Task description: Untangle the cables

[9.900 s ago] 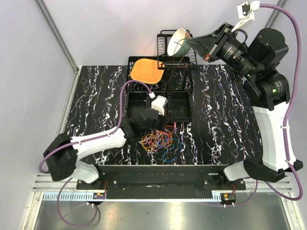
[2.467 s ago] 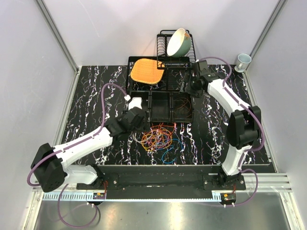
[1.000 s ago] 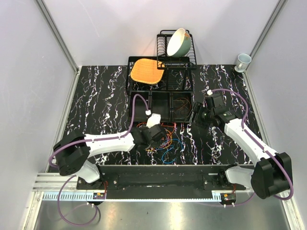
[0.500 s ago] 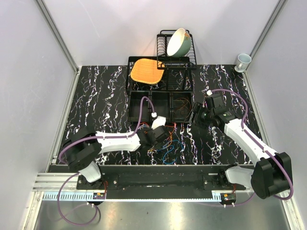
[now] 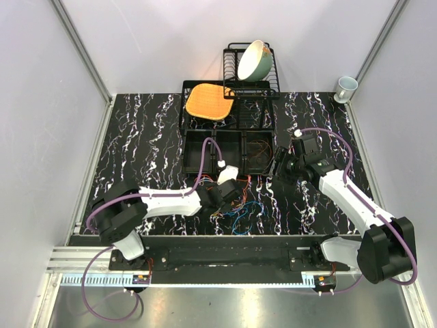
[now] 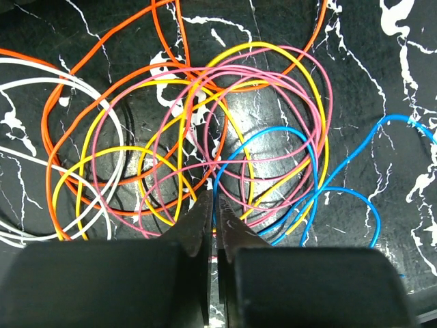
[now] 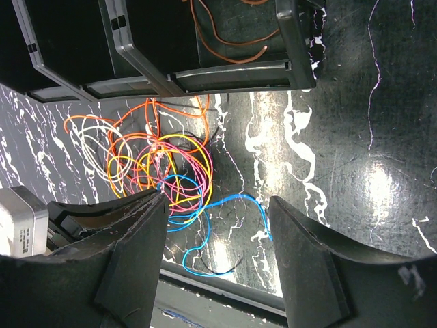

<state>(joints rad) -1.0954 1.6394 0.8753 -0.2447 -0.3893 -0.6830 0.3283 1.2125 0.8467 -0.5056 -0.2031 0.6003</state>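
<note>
Left tool (image 6: 214, 205), half open a second ago, is now clenched at the near edge of the cables (image 6: 215, 164) heaped on the table (image 6: 382, 68) (strand caught? not discernible). Right tool (image 7: 217, 201) hovers released nearby. Another separating pull seems imminent.

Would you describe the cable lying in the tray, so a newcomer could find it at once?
At the far edge of the table stands a dish rack, and in front of it a black three-compartment tray. The cable lies in the tray's right compartment: brownish-orange, the only one inside, while the other cables are heaped on the table.
</note>
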